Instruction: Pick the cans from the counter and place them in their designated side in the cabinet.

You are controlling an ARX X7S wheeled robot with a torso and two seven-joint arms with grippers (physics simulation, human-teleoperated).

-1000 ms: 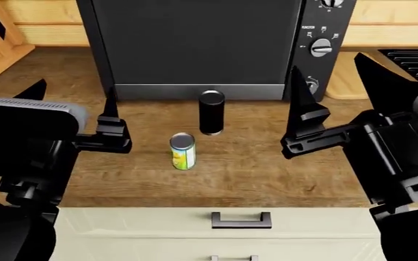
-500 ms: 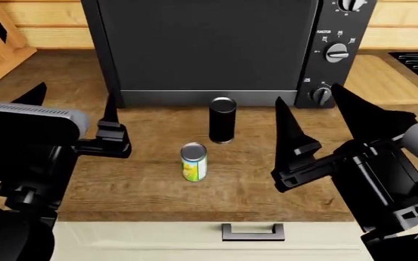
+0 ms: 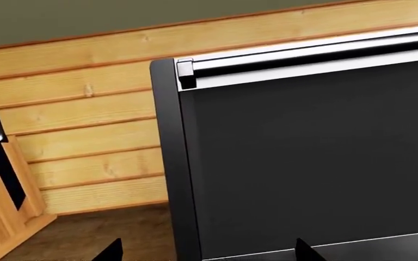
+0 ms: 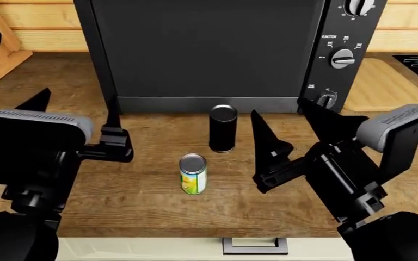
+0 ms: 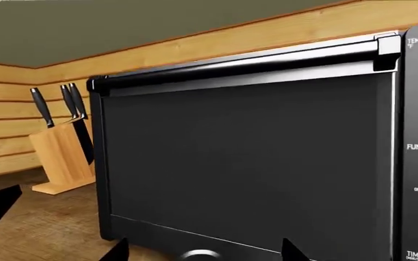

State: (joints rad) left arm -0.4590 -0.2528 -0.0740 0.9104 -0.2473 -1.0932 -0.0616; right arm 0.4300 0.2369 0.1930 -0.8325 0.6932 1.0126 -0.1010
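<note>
Upright on the brown wood-grain counter: slim black can, silver-topped, and just in front, shorter green-yellow-white labelled can. Behind, matte black toaster oven, pale plank wall, knife block. Flanking, unladen: left gripper and right gripper, jaws wide.

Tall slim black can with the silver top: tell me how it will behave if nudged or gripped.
The tall slim black can stands upright on the brown wood-grain counter; being narrow for its height, it probably tips easily if nudged high. Once down, its round body would likely roll. Its smooth side may slip in a light grip.
</note>
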